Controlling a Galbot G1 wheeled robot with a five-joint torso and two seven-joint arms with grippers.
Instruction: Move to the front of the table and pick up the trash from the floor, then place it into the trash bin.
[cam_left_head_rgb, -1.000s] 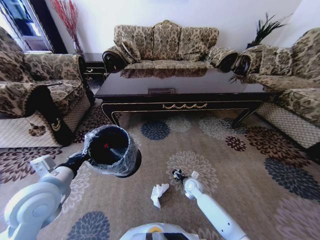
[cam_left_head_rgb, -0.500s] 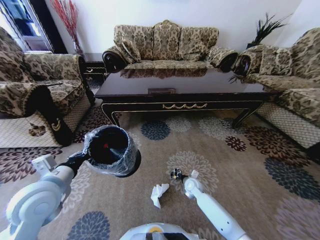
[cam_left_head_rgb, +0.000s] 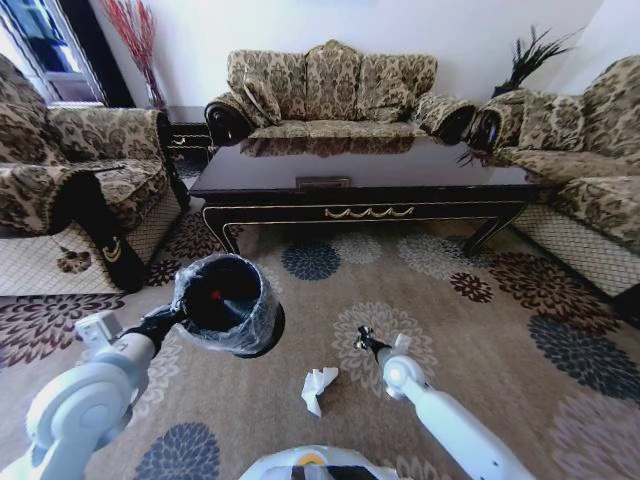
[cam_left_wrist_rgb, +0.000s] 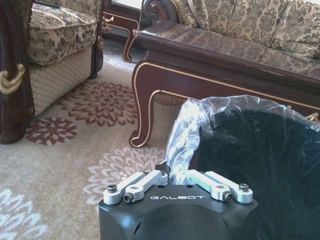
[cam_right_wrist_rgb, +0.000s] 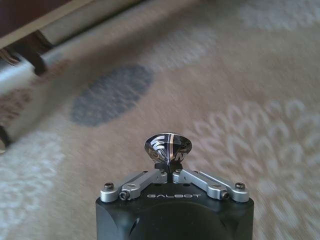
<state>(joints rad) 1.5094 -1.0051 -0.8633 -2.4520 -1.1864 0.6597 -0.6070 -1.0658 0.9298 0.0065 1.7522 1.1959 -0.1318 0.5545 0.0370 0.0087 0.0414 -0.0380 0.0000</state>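
Trash pickup looks partly done: left gripper (cam_left_head_rgb: 168, 318) clamps the lined black trash bin (cam_left_head_rgb: 228, 303) aloft, right gripper (cam_left_head_rgb: 361, 340) pinches a dark wrapper scrap (cam_right_wrist_rgb: 168, 145), crumpled white paper (cam_left_head_rgb: 318, 387) lies on the near carpet (cam_left_head_rgb: 480, 340).

We're in a home living room: a patterned sofa (cam_left_head_rgb: 330, 90) sits against the white back wall, matching armchairs (cam_left_head_rgb: 75, 170) flank either side, and a glossy dark table (cam_left_head_rgb: 365, 175) with gold trim holds the middle. Underfoot there's a beige carpet (cam_left_head_rgb: 480, 330) scattered with flower medallions. A spiky plant (cam_left_head_rgb: 530, 55) fills one corner, red stems (cam_left_head_rgb: 135, 35) the other (beside a window).
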